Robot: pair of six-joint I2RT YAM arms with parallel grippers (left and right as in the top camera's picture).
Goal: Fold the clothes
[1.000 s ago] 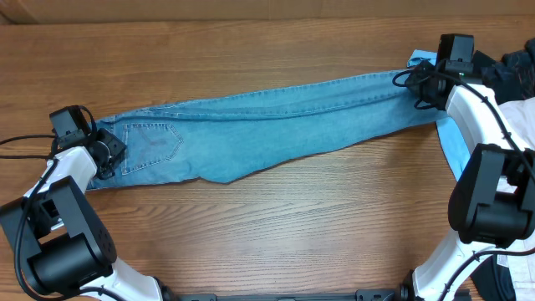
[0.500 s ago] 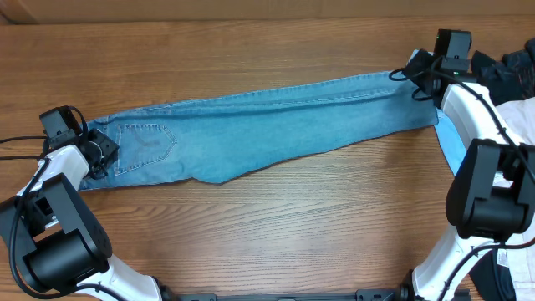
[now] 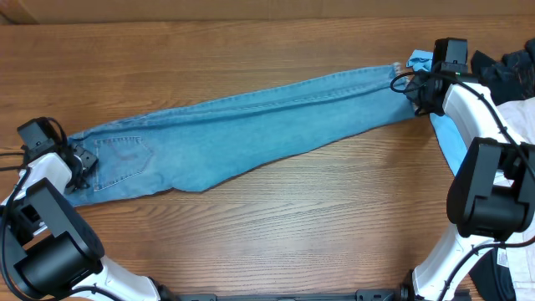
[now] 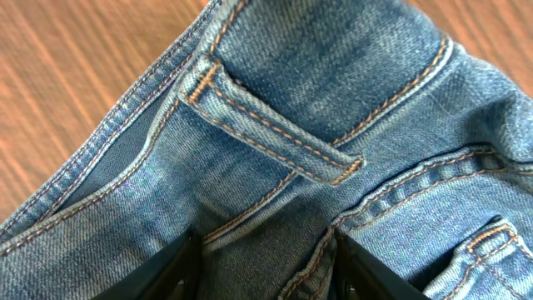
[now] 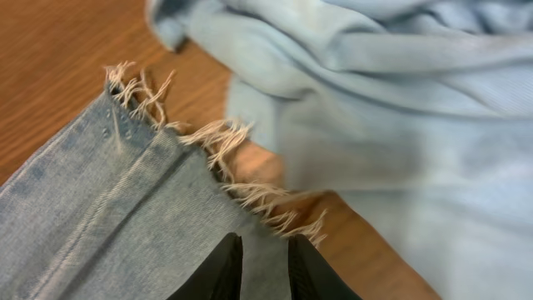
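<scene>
Overhead view, read with both wrist views. Found the jeans (image 3: 251,125) stretched as one long band across the desk (image 3: 267,242), from waistband at the lower left of the frame to frayed hem at the upper right. Caught the left claw (image 3: 82,160) pinching the waistband beside a belt loop (image 4: 275,125), and the right claw (image 3: 415,88) empty by the hem (image 5: 208,142), just beside a sky-blue shirt (image 5: 400,125). Judged the step in hand to be drawing the band flat ahead of a fold. Advised closing the right claw on the hem, holding the tension even so that no slack bunched mid-leg, matching the edges when bringing hem toward waistband, and steering clear of the shirt so as not to drag it along.
</scene>
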